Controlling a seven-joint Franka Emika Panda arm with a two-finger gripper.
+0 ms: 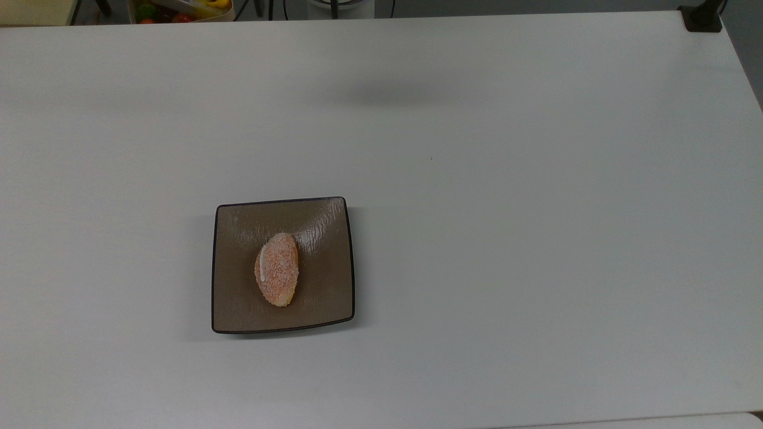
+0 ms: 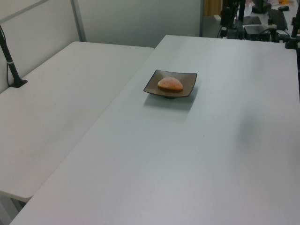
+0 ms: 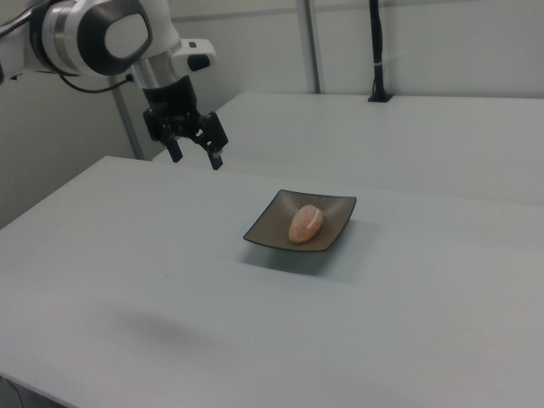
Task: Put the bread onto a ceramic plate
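Note:
The bread [image 1: 276, 269] [image 2: 170, 84] [image 3: 305, 223], a small oval orange-pink bun with a white stripe, lies in the middle of the square brown ceramic plate [image 1: 325, 298] [image 2: 188, 81] [image 3: 265, 226] on the white table. In the right view my gripper [image 3: 196, 158] hangs high in the air, up and to the left of the plate, well apart from it. Its two black fingers are spread open with nothing between them.
A black post [image 3: 376, 51] [image 2: 10, 63] stands clamped on the adjoining table. A container of colourful items [image 1: 179, 10] sits beyond the top view's upper edge. A black clamp [image 1: 702, 18] grips the table corner at the top view's upper right.

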